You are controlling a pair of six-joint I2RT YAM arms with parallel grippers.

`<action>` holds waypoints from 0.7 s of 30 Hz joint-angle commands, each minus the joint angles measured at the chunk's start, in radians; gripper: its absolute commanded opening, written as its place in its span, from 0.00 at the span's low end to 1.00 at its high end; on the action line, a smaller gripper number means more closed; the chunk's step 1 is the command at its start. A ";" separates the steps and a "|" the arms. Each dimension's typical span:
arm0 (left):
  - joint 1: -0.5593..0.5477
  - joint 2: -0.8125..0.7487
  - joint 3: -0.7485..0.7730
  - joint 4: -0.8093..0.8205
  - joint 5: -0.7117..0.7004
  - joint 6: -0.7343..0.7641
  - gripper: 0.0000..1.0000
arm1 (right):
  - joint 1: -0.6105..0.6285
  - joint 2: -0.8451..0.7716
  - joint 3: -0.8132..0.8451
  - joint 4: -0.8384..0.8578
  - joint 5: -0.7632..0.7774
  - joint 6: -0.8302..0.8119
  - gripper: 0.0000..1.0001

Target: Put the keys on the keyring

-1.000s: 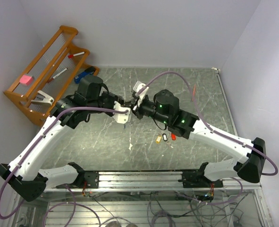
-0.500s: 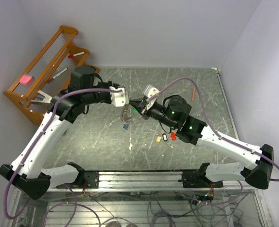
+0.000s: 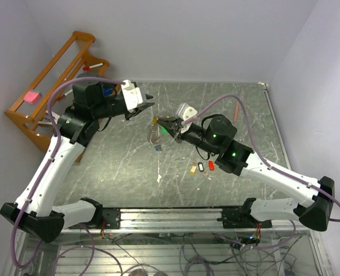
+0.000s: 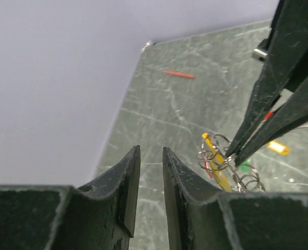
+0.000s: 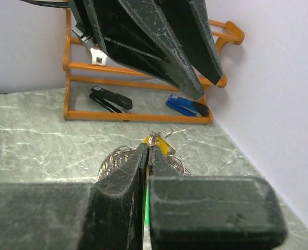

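My right gripper is shut on the keyring, a cluster of silvery loops with an orange-yellow band, and holds it above the table. In the right wrist view the jaws pinch the ring with the yellow band just beyond them and a green tag between them. My left gripper is up and left of the ring, apart from it, its jaws a narrow gap apart and empty. The keyring shows to its right. Yellow, black-and-white and red keys lie on the table.
An orange wooden rack stands at the back left, with a black stapler and a blue one on it. A red pen lies at the back right. A small white scrap lies near the front.
My left gripper has come off the keyring and pulled back up and to the left. My right gripper keeps the ring, which now hangs from it alone.
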 commanded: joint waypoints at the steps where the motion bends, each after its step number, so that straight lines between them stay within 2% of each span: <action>1: 0.073 0.011 -0.008 0.012 0.263 -0.123 0.35 | -0.022 -0.025 0.020 0.029 -0.071 0.018 0.00; 6: 0.200 0.074 0.038 -0.075 0.482 -0.151 0.36 | -0.159 -0.056 0.043 -0.045 -0.309 0.116 0.00; 10: 0.260 0.107 0.031 -0.010 0.611 -0.248 0.35 | -0.220 -0.072 0.052 -0.072 -0.416 0.167 0.00; 12: 0.261 0.114 -0.007 0.104 0.640 -0.354 0.37 | -0.224 -0.073 0.055 -0.077 -0.438 0.180 0.00; 15: 0.261 0.113 -0.126 0.433 0.639 -0.626 0.38 | -0.225 -0.067 0.050 -0.055 -0.466 0.209 0.00; 17: 0.253 0.113 -0.175 0.591 0.617 -0.748 0.38 | -0.225 -0.060 0.049 -0.049 -0.477 0.221 0.00; 21: 0.218 0.128 -0.190 0.724 0.563 -0.893 0.39 | -0.225 -0.044 0.046 -0.034 -0.494 0.235 0.00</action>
